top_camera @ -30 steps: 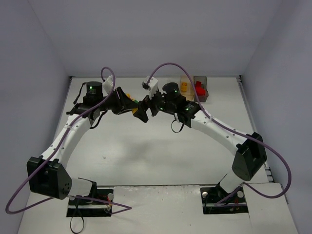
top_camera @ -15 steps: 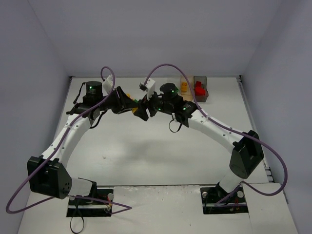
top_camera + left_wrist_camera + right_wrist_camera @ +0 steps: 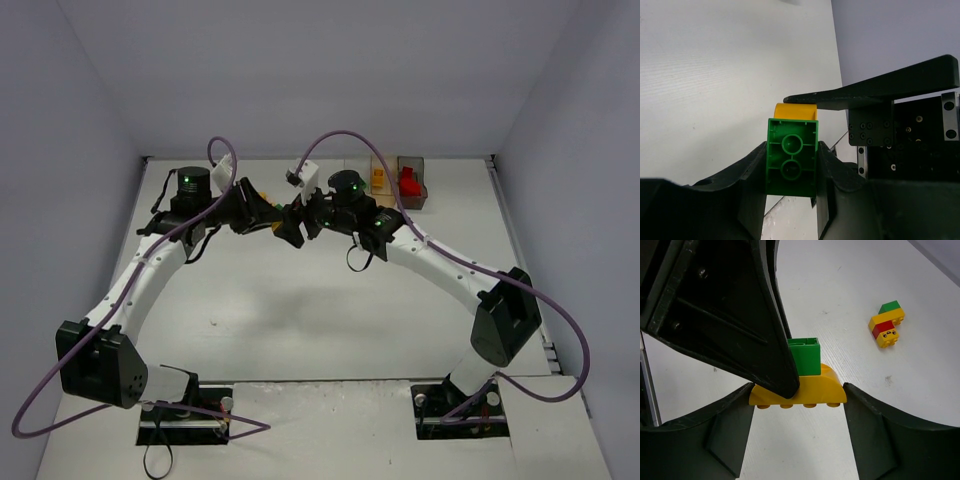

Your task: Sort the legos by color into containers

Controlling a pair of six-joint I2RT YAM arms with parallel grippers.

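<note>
1. Table (image 3: pixel 300 330): white surface. Both arms reach over its far middle.
2. Left arm (image 3: pixel 140 280) and right arm (image 3: pixel 440 265): the wrists meet head-on above the table.
3. Containers (image 3: pixel 410 159): at the far edge, just beyond the right wrist. The dark box holds a red lego (image 3: pixel 408 183). The orange box holds an orange piece (image 3: pixel 379 178).
4. Left gripper (image 3: pixel 792 150): clamped on the green brick (image 3: pixel 791 170), one finger on each long side. The brick's hollow underside faces the left wrist camera. Its long axis runs up-down in that view.
5. Right gripper (image 3: pixel 797 390): fingers pressed against both ends of the yellow brick (image 3: pixel 810 387). This brick is joined to the green one. Its long axis runs finger to finger, with the studs pointing down and the arched side up in the right wrist view.
6. Mixed clump (image 3: pixel 886 324): green, yellow and red bricks lying on the table, well apart from the held pair.
</note>
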